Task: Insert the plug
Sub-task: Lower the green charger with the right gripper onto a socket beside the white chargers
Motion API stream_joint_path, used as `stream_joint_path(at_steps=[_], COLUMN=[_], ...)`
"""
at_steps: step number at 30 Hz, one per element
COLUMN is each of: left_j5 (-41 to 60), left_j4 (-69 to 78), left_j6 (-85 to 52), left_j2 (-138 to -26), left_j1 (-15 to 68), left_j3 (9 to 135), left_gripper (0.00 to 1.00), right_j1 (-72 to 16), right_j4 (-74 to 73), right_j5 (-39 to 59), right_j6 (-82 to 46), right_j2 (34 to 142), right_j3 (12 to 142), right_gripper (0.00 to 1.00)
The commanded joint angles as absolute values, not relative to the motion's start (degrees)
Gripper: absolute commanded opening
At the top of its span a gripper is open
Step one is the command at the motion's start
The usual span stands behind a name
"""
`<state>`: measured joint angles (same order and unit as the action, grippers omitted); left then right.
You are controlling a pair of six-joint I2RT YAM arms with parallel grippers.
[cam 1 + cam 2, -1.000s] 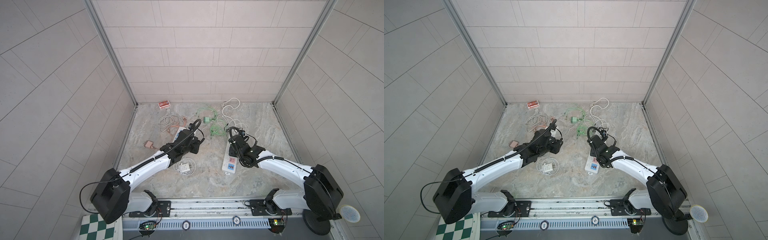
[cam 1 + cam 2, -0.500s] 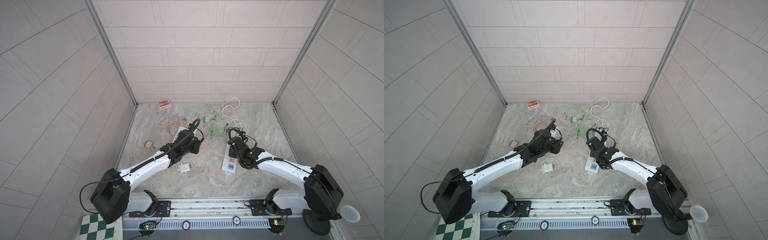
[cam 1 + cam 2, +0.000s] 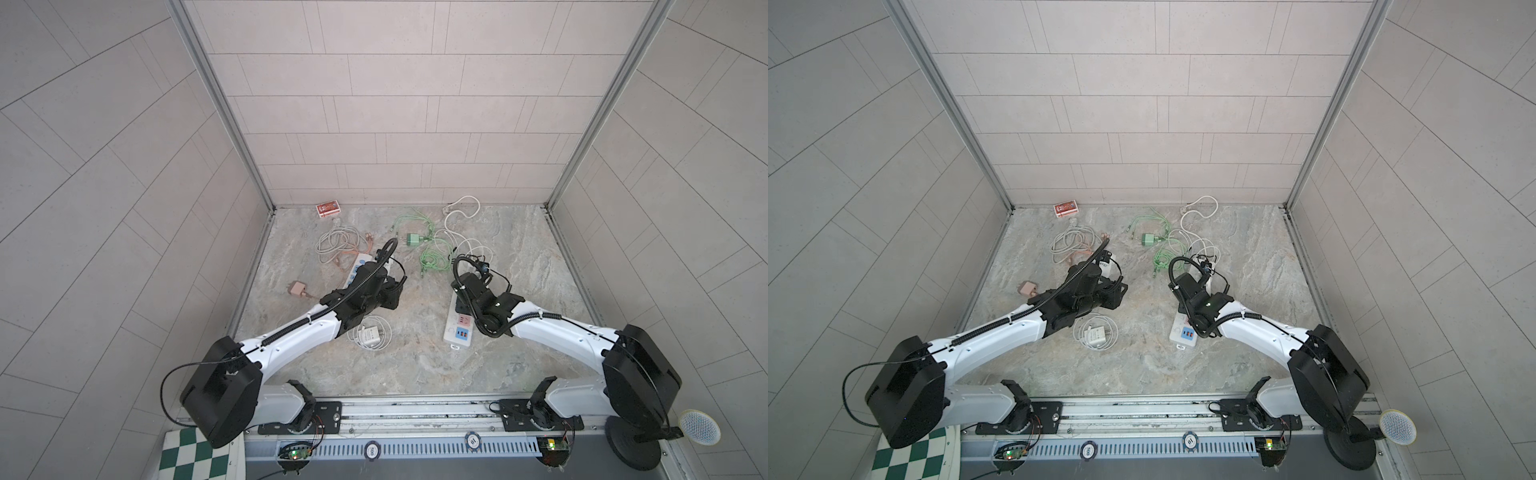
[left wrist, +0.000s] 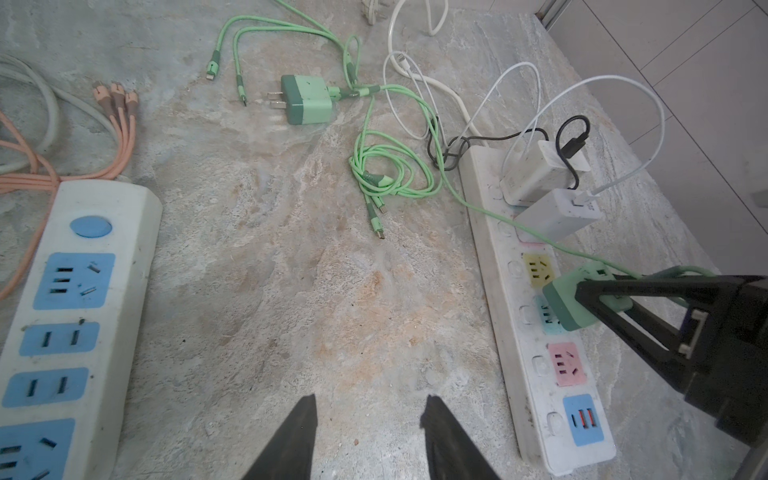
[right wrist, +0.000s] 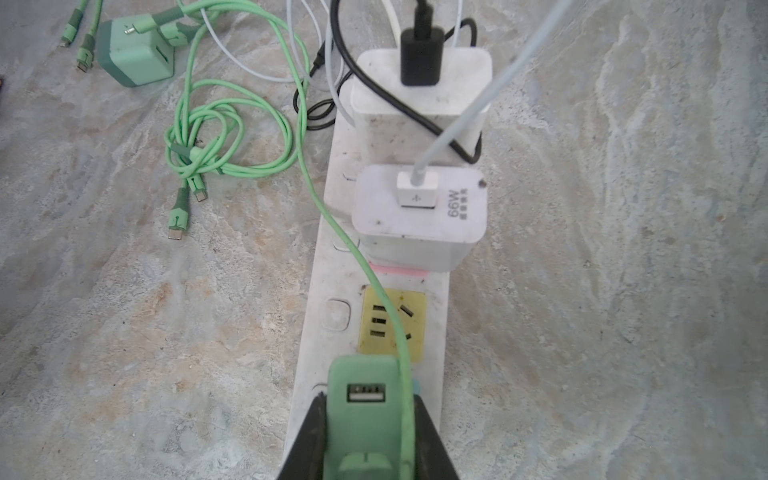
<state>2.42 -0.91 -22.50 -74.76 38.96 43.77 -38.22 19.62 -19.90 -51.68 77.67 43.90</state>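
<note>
My right gripper (image 5: 368,401) is shut on a green plug (image 5: 365,415), a small charger block with a USB port and a green cable running from it. The plug (image 4: 582,299) sits tilted on the white power strip (image 5: 316,291), over the pale blue socket (image 4: 544,316) between the yellow socket (image 5: 411,316) and the pink one (image 4: 567,365). Its prongs are hidden, so I cannot tell whether they are in. My left gripper (image 4: 370,399) stands open and empty over bare floor between the two strips.
Two white chargers (image 5: 419,91) (image 5: 419,212) are plugged in at the strip's far end. A second green charger (image 4: 307,99) and a coiled green cable (image 4: 390,170) lie on the floor. A blue-socket strip (image 4: 83,299) lies by my left arm. A white charger (image 3: 368,334) lies nearer the front.
The right gripper has shifted very slightly over the strip, still holding the green plug. The left arm has hardly moved.
</note>
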Motion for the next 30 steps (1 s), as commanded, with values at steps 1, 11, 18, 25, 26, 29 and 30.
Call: stream_joint_path(at_steps=[1,11,18,25,26,29,30], left_j5=[2.6,2.1,2.2,2.5,2.3,1.8,1.5], left_j4=[0.6,0.7,1.0,0.6,0.6,0.4,0.3], left_j6=[-22.7,-22.9,-22.9,-23.0,-23.0,-22.9,-22.8], left_j2=[-73.3,-72.5,-72.8,-73.0,-72.7,-71.8,-71.6], left_j1=[38.6,38.7,38.6,38.7,38.7,38.6,38.6], left_j3=[42.7,42.5,42.6,42.6,42.5,42.2,42.2], left_gripper=[0.48,0.48,0.48,0.48,0.48,0.48,0.48], right_j1=[-38.7,-40.0,-43.5,-43.5,-43.2,-42.8,-42.8], right_j4=[21.4,20.3,21.9,22.3,22.5,22.1,22.0], right_j5=[-18.4,-19.4,-22.6,-22.8,-22.8,-22.5,-22.3], right_j6=[-52.4,-55.1,-57.1,-57.0,-56.9,-56.5,-56.9], right_j2=[80.4,82.2,81.6,85.8,86.4,87.3,87.5], right_j3=[44.5,40.9,40.5,42.5,43.0,43.3,43.0], right_gripper=[0.06,0.04,0.03,0.03,0.03,0.02,0.02])
